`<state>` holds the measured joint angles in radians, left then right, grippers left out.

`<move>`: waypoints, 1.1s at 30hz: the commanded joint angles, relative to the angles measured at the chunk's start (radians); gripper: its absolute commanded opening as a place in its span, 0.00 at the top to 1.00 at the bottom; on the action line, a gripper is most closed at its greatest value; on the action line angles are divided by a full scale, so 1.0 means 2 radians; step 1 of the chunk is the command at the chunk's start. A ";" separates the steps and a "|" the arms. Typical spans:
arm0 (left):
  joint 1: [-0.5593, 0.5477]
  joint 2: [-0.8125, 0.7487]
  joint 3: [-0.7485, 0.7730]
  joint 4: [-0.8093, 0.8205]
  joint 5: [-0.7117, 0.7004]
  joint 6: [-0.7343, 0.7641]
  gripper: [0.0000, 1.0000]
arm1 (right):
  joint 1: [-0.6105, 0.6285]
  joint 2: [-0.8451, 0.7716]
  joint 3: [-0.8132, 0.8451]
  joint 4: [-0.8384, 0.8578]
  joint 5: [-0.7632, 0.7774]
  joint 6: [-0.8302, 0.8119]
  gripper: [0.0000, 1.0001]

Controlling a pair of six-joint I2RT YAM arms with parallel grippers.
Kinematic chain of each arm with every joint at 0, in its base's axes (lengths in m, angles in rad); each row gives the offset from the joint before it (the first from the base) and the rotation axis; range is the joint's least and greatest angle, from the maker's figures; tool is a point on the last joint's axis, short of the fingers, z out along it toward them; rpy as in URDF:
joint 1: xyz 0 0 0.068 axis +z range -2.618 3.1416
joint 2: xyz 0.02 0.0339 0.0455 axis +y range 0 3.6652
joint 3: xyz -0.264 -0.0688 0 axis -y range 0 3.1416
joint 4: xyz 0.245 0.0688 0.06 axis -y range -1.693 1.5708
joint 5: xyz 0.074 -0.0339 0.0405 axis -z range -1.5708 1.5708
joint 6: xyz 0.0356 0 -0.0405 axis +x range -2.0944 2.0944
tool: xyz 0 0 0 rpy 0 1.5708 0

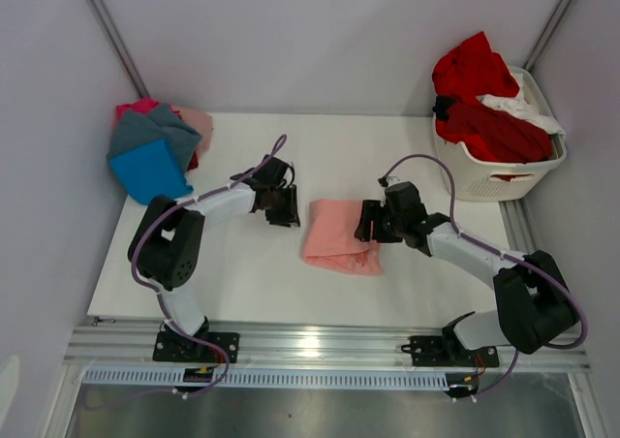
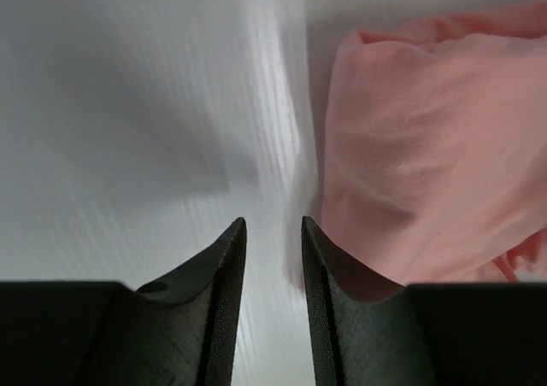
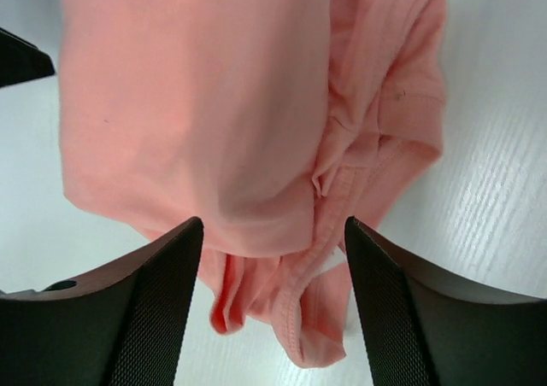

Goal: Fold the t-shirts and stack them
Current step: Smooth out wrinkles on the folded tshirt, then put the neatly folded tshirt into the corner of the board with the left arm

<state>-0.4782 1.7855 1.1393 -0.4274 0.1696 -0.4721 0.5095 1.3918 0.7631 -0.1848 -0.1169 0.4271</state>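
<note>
salmon-pink t-shirt (image 1: 339, 234), soft crumpled folds

Left gripper (image 2: 273, 225) hovering over white table (image 2: 128, 147), jaws sitting slightly parted, nothing between them. Salmon-pink t-shirt (image 2: 427, 147) lying folded just beside it, filling the view's right side.

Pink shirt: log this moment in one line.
shirt folded, mid-table | left jaws empty, beside it | right jaws open at its edge

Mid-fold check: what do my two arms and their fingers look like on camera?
The left arm and right arm have white links and black joints, with a lavender cable looping along each. The fingers are matt black, tapered, finely ribbed inside.
</note>
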 commanded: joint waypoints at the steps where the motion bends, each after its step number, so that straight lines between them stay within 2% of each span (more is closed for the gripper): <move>1: -0.010 -0.015 0.009 0.038 0.034 -0.001 0.64 | 0.001 -0.029 -0.020 0.006 0.018 -0.006 0.28; 5: -0.011 -0.002 0.013 0.056 0.057 -0.003 0.63 | 0.000 -0.036 -0.035 -0.004 0.044 0.006 0.19; 12: 0.000 0.017 0.012 0.110 0.119 -0.024 0.60 | 0.000 -0.064 -0.088 0.023 0.039 0.040 0.03; 17: 0.000 0.051 0.018 0.082 0.123 -0.026 0.58 | -0.001 -0.078 -0.115 0.040 0.032 0.053 0.01; 25: 0.001 0.062 -0.018 0.119 0.164 -0.051 0.53 | -0.003 -0.073 -0.128 0.057 0.016 0.059 0.01; 29: 0.020 0.045 -0.046 0.138 0.189 -0.066 0.52 | -0.003 -0.071 -0.124 0.056 0.014 0.055 0.01; 30: 0.027 0.034 -0.062 0.148 0.198 -0.072 0.38 | -0.003 -0.071 -0.124 0.055 0.012 0.054 0.00; 31: 0.040 0.032 -0.069 0.154 0.209 -0.090 0.31 | -0.004 -0.071 -0.124 0.056 0.010 0.054 0.00; 33: 0.052 0.034 -0.092 0.181 0.249 -0.109 0.27 | -0.004 -0.067 -0.124 0.056 0.009 0.054 0.01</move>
<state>-0.4221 1.8648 1.0248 -0.1131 0.5751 -0.6243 0.5064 1.2530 0.5163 -0.1024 -0.0895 0.5282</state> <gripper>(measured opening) 0.716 0.993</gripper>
